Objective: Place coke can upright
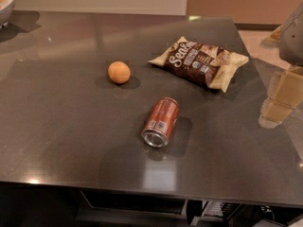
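Coke can (161, 122) lay on its side near the middle of the dark counter (61, 126), one silver end facing the front edge. The task was therefore judged not yet begun. The orange (119, 72) sat behind and to the left, and the chip bag (201, 63) lay flat behind and to the right, both apart from the can, leaving access around it. The gripper (281, 98) hung at the right edge of view, well apart from the can; it was open.
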Controlling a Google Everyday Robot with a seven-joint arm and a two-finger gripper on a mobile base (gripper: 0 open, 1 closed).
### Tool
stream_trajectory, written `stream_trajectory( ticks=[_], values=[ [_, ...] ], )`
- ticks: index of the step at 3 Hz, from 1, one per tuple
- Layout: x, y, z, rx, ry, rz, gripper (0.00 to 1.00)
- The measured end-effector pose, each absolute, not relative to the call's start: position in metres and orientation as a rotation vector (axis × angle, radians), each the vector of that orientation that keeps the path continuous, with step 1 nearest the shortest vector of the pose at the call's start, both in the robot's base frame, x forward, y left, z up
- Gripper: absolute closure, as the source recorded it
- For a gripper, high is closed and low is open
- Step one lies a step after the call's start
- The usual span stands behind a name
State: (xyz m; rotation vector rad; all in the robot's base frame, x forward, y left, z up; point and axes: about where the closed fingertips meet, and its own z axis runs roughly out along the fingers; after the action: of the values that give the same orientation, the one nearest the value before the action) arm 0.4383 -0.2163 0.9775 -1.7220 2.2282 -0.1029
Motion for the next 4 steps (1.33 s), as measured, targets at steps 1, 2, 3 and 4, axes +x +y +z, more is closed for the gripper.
stream_trajectory(
  ticks=[1, 2, 3, 4],
  values=[
    [0.438, -0.216, 0.977, -1.722, 2.228, -0.103, 0.00],
    [0.441, -0.214, 0.979, -1.722, 2.233, -0.097, 0.00],
    [0.452, -0.195, 0.968, -1.726, 2.282, -0.014, 0.00],
    [0.465, -0.163, 0.950, -1.708, 2.371, 0.086, 0.00]
  ],
)
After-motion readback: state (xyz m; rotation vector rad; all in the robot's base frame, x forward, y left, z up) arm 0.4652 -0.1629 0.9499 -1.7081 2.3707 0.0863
